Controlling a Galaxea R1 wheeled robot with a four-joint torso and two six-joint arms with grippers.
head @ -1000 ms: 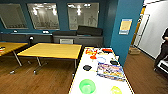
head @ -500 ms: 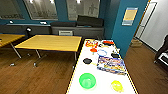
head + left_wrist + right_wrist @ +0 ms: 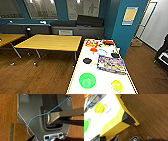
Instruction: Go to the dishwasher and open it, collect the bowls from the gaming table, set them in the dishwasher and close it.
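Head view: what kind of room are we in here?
Probably an office break or games room: a long white table with a game board and two plastic bowls, yellow wooden tables on wood flooring, and teal walls with interior windows.

Soft, even indoor light — ceiling lamps glare in the far windows [image 3: 62, 8]. The white gaming table [image 3: 105, 85] reads bright, nearly washed out; the wood floor [image 3: 37, 75] stays dim. Everything is blurred (wrist views too), lines bowing at edges.

Probably an office break room: yellow tables [image 3: 51, 42], game-strewn white table [image 3: 105, 82], teal walls [image 3: 126, 30].
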